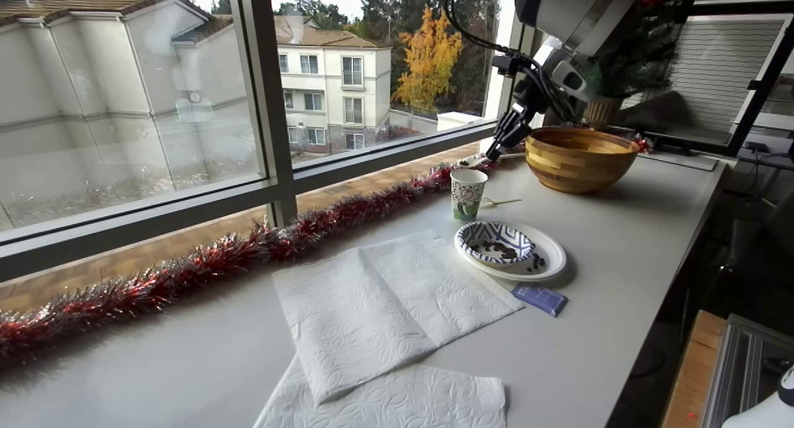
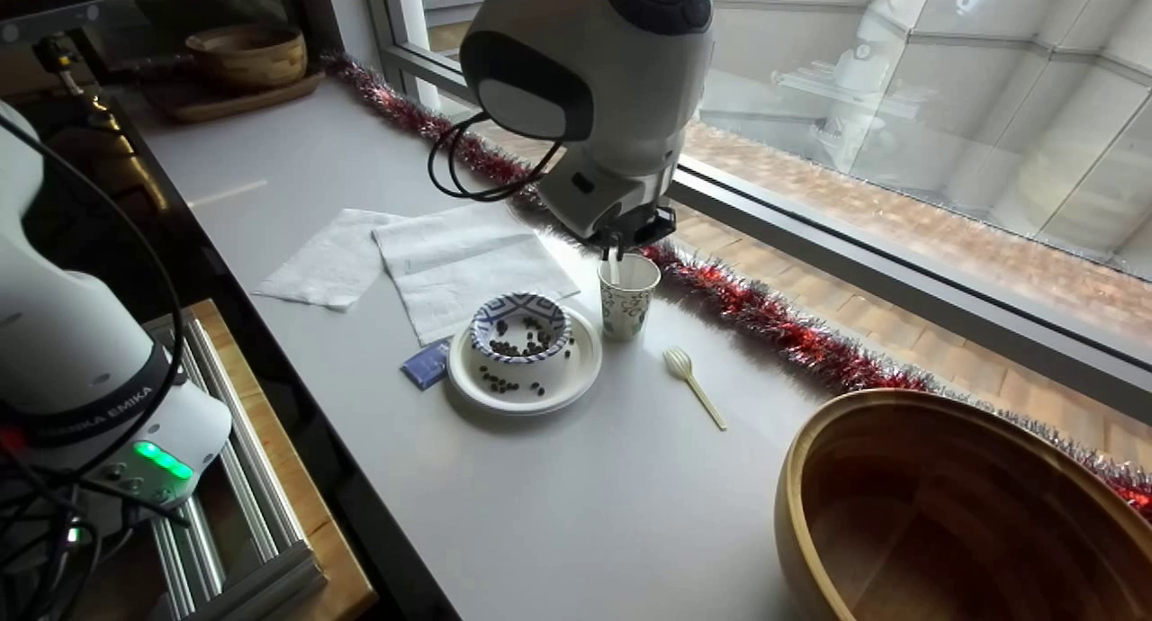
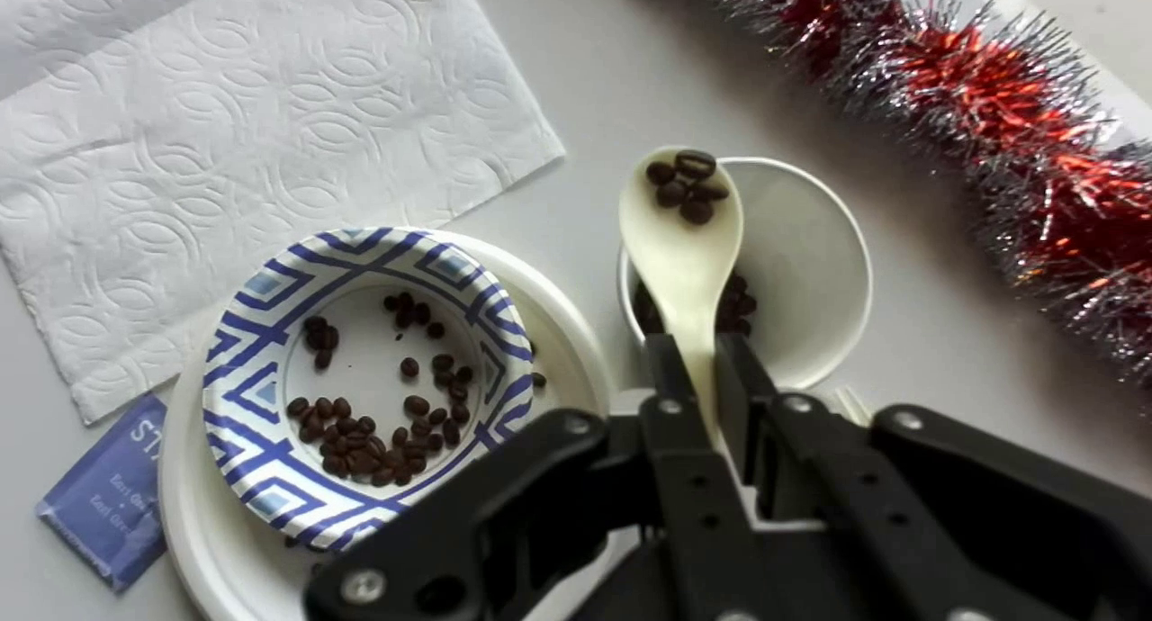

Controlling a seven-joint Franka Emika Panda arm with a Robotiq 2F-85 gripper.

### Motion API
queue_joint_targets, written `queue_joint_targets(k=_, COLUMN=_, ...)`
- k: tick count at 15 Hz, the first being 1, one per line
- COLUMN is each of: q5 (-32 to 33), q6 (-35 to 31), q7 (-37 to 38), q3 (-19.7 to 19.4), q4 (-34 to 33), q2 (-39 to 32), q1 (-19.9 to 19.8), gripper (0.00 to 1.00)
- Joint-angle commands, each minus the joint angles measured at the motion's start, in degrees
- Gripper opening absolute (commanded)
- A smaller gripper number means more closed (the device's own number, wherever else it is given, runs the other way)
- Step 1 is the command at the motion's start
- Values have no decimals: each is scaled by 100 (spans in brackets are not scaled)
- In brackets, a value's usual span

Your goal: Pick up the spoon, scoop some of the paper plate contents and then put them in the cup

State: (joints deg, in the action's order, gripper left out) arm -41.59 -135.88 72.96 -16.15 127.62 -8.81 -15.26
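Observation:
My gripper [image 3: 697, 346] is shut on the handle of the pale cream spoon [image 3: 681, 252]. The spoon's bowl carries several dark beans [image 3: 688, 189] and overlaps part of the cup's opening in the wrist view. In an exterior view the spoon [image 1: 474, 161] shows just above the rim of the patterned paper cup [image 1: 468, 195]. The cup [image 3: 810, 261] stands upright with dark beans [image 3: 740, 304] inside. The white paper plate [image 2: 576, 382] bears a blue-and-white patterned bowl [image 3: 247, 360]. Dark beans [image 3: 369, 450] lie in that bowl and some lie on the plate. The gripper [image 2: 614, 254] is over the cup.
A pale fork [image 2: 693, 387] lies on the table near the cup. A large wooden bowl [image 1: 580, 161] stands beyond it. Paper towels [image 1: 372, 310] and a blue tea packet [image 1: 541, 299] lie by the plate. Red-silver tinsel [image 1: 372, 208] runs along the window side.

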Motion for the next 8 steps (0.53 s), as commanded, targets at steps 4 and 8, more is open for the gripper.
queue_joint_targets(k=4, q5=102, q6=-1161, q7=484, q3=92, q4=302, q2=41, q1=227, gripper=3)
queue_joint_targets(k=8, q5=321, q6=-1720, q7=639, q3=130, q4=483, q2=-43, q1=382, gripper=3)
